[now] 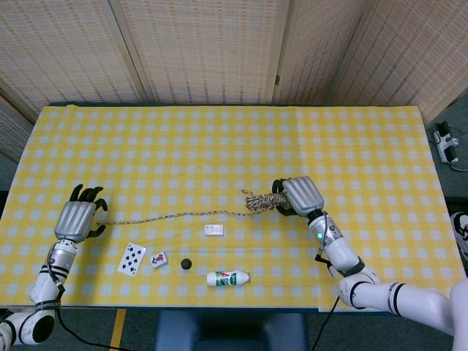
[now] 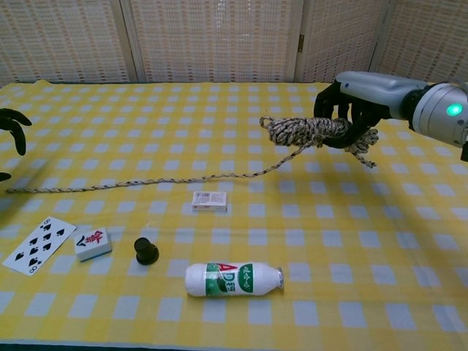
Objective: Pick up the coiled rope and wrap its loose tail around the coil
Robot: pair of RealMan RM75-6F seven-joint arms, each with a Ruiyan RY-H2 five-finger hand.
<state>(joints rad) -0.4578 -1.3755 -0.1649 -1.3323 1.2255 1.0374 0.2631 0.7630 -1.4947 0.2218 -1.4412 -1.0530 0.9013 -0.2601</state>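
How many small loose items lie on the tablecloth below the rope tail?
5: a playing card at far left, a tile beside it, a black cap, a small box nearer the rope tail, and a bottle lying on its side.

The playing card (image 2: 39, 244), tile (image 2: 93, 243), cap (image 2: 146, 251) and bottle (image 2: 232, 278) lie in a row before the small box (image 2: 209, 200).

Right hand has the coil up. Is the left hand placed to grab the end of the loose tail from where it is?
Probably yes. The left hand, fingers spread, sits right by the tail's far end on the tablecloth, nothing between them. The playing card lies nearer the table's front edge, out of the way.
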